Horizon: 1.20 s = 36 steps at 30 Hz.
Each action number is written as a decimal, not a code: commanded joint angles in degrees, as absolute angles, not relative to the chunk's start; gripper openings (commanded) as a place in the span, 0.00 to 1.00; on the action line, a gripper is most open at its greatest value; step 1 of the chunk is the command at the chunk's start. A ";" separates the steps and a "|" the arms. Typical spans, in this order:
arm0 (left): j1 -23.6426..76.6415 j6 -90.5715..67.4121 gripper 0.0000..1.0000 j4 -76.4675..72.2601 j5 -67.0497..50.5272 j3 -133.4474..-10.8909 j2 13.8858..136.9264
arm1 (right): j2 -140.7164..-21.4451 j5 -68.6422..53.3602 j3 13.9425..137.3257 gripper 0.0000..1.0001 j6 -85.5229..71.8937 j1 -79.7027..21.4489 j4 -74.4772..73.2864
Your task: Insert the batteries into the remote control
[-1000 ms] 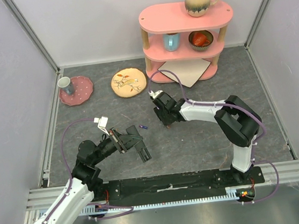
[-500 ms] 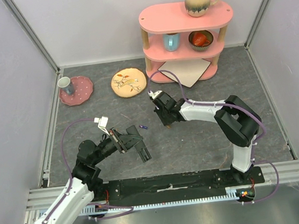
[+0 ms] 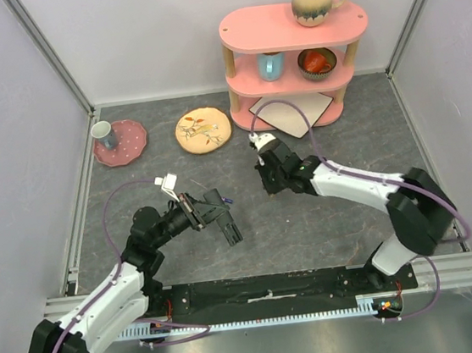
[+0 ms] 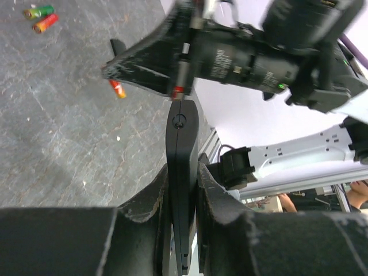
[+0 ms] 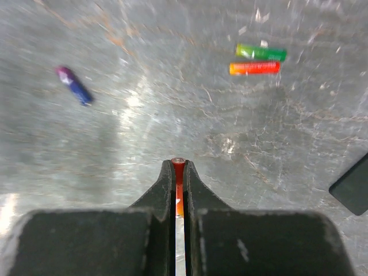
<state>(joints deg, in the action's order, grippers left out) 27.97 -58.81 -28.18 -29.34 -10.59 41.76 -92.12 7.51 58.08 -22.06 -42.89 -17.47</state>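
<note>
My left gripper (image 3: 207,210) is shut on the black remote control (image 3: 227,227) and holds it edge-on above the table; the remote shows between my fingers in the left wrist view (image 4: 183,167). My right gripper (image 3: 268,185) is shut on a red-orange battery (image 5: 179,175), a little above the table and just beyond the remote's far end. A purple-blue battery (image 5: 75,85) lies on the mat, also seen from above (image 3: 228,200). A green battery (image 5: 261,53) and an orange battery (image 5: 254,68) lie side by side further off.
A pink shelf (image 3: 292,29) with mugs and a bowl stands at the back right. A cream plate (image 3: 203,130) and a pink plate with a cup (image 3: 119,142) sit at the back left. A flat black piece (image 5: 352,187) lies right of my right gripper.
My right arm has stretched out, its elbow swinging right, and its gripper has shifted slightly right. My left gripper has moved only slightly with the remote, close to the purple-blue battery.
</note>
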 commanded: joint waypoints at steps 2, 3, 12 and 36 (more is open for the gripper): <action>27.77 -61.61 0.02 -36.29 -22.61 -14.32 45.08 | -79.73 6.24 55.56 0.00 -26.44 -42.72 -11.26; 27.77 -61.96 0.02 -39.08 -21.98 -14.33 46.65 | -76.15 6.24 54.50 0.00 -27.24 -42.80 -10.03; 31.37 -64.16 0.02 -57.55 -14.33 -14.06 55.80 | -60.92 6.77 45.97 0.00 -32.08 -47.36 1.13; 34.63 -79.80 0.02 -72.25 -14.33 -16.52 71.98 | -60.55 18.81 51.77 0.00 -27.07 -64.15 -2.81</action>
